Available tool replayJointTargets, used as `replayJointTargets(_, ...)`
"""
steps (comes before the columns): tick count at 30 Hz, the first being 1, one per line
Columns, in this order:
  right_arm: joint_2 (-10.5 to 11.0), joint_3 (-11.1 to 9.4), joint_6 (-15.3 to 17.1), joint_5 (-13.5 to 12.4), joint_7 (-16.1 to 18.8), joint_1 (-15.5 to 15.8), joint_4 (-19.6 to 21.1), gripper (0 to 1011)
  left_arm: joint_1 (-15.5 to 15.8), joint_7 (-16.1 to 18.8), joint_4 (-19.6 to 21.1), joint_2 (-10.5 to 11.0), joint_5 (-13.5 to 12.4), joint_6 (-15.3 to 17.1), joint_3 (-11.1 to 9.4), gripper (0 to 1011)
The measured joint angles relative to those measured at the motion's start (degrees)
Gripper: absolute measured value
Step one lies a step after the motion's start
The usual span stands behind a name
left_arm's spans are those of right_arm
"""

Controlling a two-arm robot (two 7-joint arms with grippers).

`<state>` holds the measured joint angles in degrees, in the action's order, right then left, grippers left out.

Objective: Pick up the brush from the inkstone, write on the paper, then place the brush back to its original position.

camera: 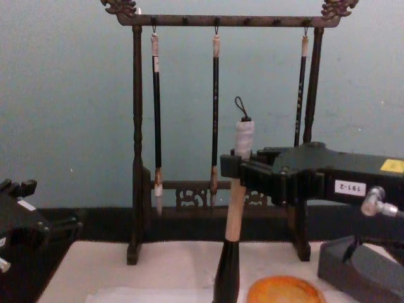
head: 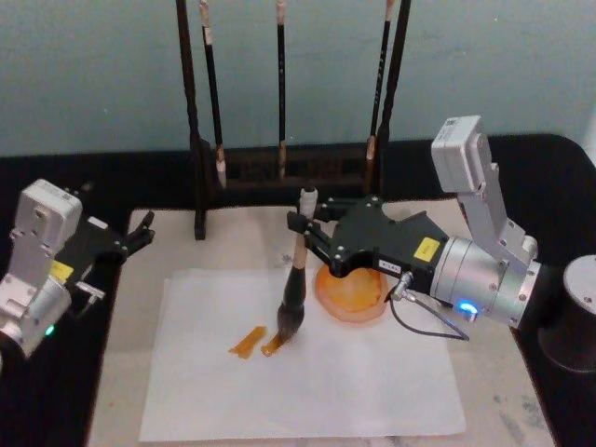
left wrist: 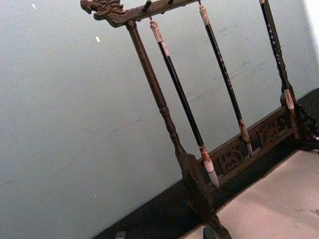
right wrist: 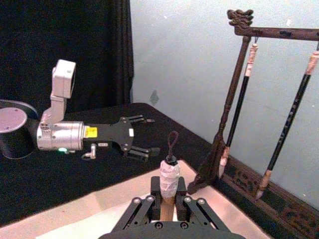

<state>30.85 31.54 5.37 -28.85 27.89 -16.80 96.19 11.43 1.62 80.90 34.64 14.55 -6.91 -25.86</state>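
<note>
The brush (head: 291, 303) stands nearly upright, its dark bristle tuft touching the paper (head: 354, 382) beside two short orange-brown strokes (head: 250, 341). My right gripper (head: 303, 233) is shut on its tan handle just below the white-wrapped end (right wrist: 169, 177). From the chest, the brush (camera: 235, 214) rises in front of that gripper (camera: 237, 169). The inkstone (head: 352, 293), an orange disc, lies just right of the brush under the right gripper's body; its rim (camera: 284, 289) peeks in low. My left gripper (head: 130, 237) rests open at the table's left edge, also seen far off (right wrist: 137, 137).
A dark wooden rack (head: 279, 168) with thin black-handled brushes (left wrist: 184, 107) stands behind the cream mat (head: 251, 237). A grey-topped black cylinder (head: 582, 312) sits at the right edge. Black cloth surrounds the mat.
</note>
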Motion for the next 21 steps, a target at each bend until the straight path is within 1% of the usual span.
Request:
replayJointTargets(11, -0.83, -1.62, 0.12, 1.51, -0.17, 0.62, -0.32, 171, 0.00, 0.00, 0.00, 0.00, 0.00, 0.00, 0.00, 1010)
replayJointTargets(21, -1.24, -2.90, 0.44, 1.92, -0.13, 0.74, -0.56, 171, 0.00, 0.00, 0.00, 0.00, 0.00, 0.01, 0.00, 1010)
